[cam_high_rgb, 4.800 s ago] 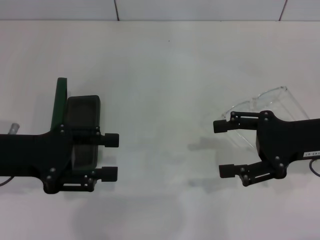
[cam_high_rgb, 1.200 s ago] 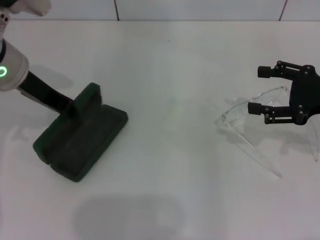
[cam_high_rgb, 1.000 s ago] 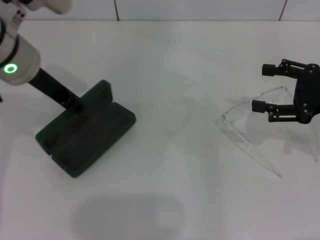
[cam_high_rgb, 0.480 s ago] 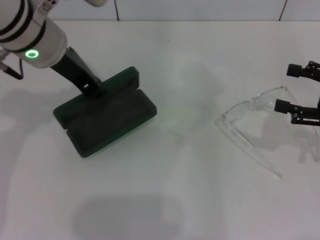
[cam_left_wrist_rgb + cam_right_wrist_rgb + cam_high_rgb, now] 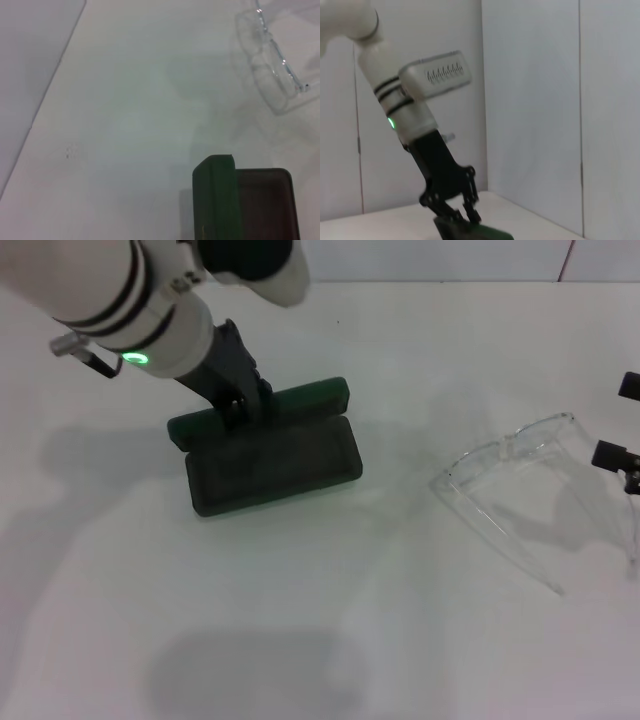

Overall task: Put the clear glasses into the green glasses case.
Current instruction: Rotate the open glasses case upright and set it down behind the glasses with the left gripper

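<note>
1. The bench (image 5: 330, 640) carries only the glasses; my left gripper holds the case above it, well apart from them.
2. My left gripper (image 5: 240, 405) is at the raised lid of the green glasses case (image 5: 272, 458), fingers pinched together on the lid's edge as far as I can judge from the right wrist view. The case hangs open, lining up, directly below and in front of that gripper, with its long axis running across my view.
3. The clear glasses (image 5: 515, 480) lie off to the case's right, just beside my right gripper (image 5: 630, 420). Its fingers, at the picture's edge, stand apart, holding nothing.
4. The right gripper is far nearer the glasses. They sit towards the case from it, lens at the far side and arms trailing towards me, so I judge the pick falls to it.
</note>
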Robot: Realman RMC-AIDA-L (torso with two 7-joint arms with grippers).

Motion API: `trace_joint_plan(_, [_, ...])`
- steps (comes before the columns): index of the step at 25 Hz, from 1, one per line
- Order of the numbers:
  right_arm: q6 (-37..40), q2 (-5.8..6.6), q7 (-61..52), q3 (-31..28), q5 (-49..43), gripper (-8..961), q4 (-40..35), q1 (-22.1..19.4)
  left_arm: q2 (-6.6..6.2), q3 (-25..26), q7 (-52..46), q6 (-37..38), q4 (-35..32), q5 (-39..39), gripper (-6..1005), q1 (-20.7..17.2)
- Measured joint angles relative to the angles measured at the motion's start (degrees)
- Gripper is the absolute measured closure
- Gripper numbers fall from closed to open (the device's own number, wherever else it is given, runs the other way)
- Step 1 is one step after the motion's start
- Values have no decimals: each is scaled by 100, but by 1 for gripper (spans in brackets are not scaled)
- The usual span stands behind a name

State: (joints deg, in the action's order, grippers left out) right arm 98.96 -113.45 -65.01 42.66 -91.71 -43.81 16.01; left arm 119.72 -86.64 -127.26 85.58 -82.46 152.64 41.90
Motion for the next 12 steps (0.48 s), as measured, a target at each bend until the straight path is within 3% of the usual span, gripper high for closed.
trace_joint_plan(12, [353, 19, -16, -540, -26, 81, 18, -377, 15, -723, 217, -440, 602, -504, 765, 385])
